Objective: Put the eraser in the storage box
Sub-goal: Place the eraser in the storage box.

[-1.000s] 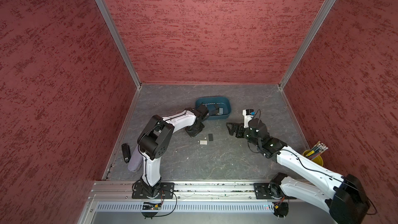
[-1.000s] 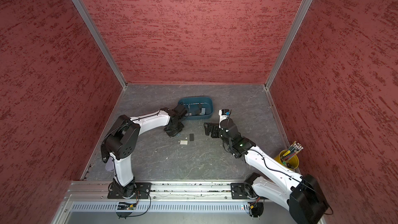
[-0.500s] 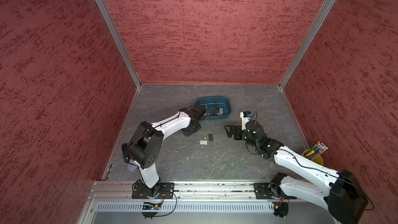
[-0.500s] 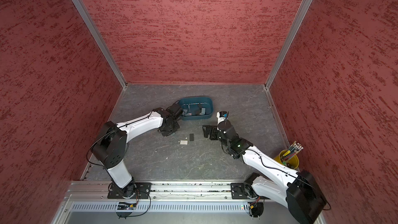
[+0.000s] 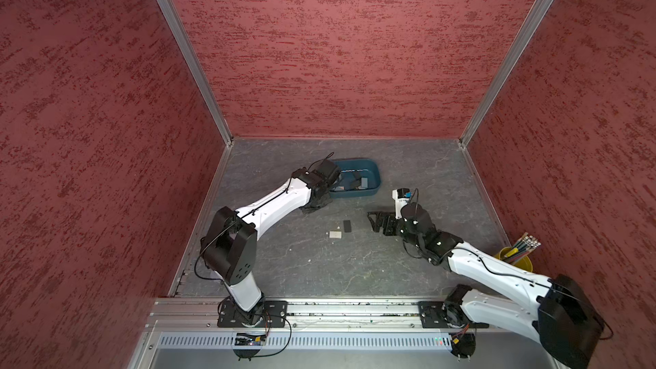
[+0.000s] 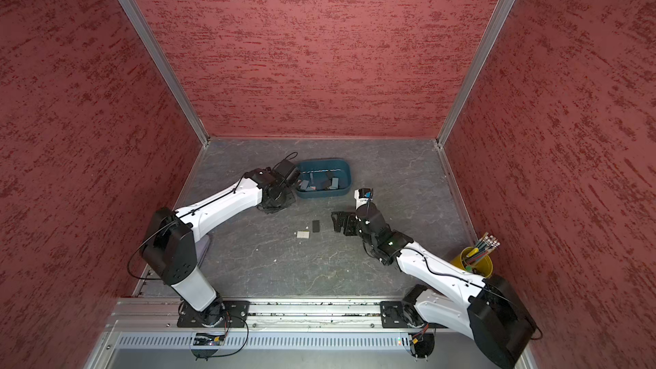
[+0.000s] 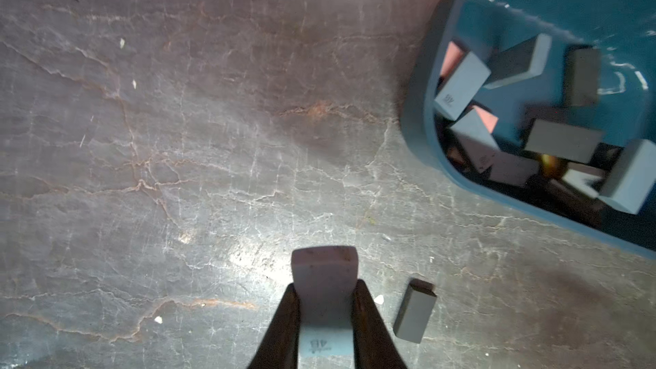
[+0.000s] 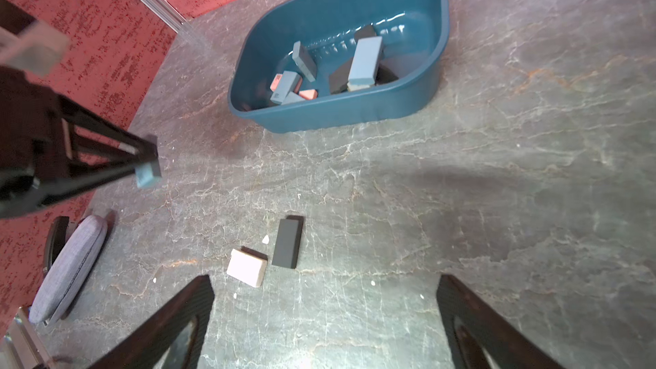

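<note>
Two strays, white eraser (image 8: 246, 267) and black eraser (image 8: 287, 243), lie near the box (image 8: 340, 115), outside it. Right gripper (image 8: 324, 278) hovers near them, jaws wide, empty. Left gripper (image 7: 324, 285) pinches grey eraser (image 7: 323, 266) just beside the box's corner, not yet over it. Grip looks firm, eraser end protruding past fingertips. Judged next: raise above the rim, travel inward past the heap (image 8: 365, 62), release low so nothing bounces out. Keep right gripper clear.

Red textured walls (image 5: 337, 47) on left, far, right. Aluminium corner posts (image 5: 185, 51) at far corners. Grey stone-look counter (image 5: 319, 268), veined, scuffed, few white crumbs. Metal rail (image 5: 337, 308) along near edge. Overhead glare patches on counter.
</note>
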Controlling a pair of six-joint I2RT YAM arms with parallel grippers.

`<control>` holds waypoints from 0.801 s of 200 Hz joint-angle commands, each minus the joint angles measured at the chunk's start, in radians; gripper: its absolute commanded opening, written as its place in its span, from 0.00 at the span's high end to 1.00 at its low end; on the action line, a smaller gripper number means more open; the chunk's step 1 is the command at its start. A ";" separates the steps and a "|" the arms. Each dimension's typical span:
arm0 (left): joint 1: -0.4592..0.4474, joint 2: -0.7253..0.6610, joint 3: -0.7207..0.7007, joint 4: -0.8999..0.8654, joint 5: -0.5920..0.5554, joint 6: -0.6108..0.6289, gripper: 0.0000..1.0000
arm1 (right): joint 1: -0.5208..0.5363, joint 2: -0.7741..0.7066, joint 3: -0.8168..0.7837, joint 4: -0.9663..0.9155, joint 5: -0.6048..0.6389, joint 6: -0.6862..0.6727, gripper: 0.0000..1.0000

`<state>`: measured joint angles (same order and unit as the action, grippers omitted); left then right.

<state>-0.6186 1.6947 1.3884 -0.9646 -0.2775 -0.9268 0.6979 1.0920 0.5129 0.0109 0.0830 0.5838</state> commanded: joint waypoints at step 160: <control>0.050 0.527 0.658 -0.030 -0.010 0.309 0.75 | 0.123 0.003 -0.034 0.044 0.064 0.061 0.01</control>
<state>-0.6052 2.1780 1.9945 -1.0183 -0.3035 -0.6739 0.8036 1.0988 0.4885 0.0483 0.1116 0.6361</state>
